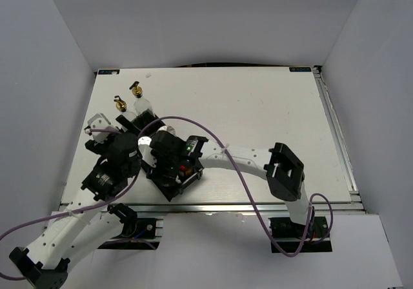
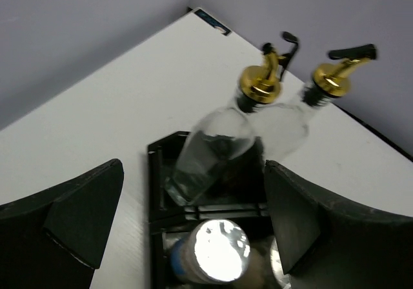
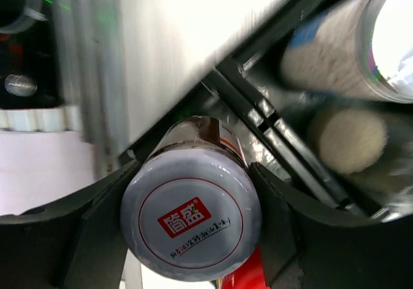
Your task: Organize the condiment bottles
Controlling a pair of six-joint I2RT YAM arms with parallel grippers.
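**Condiment stock, table's near left**

Table: white. Tray: black, divided. Left gripper: hung above the tray, jaws wide, nothing held. Right gripper: fingers clamped either side of the logo jar, down among the tray's dividers. First bottle: gold spout, stood in the far compartment. Second bottle: just behind it. Silver jar: in the next compartment.
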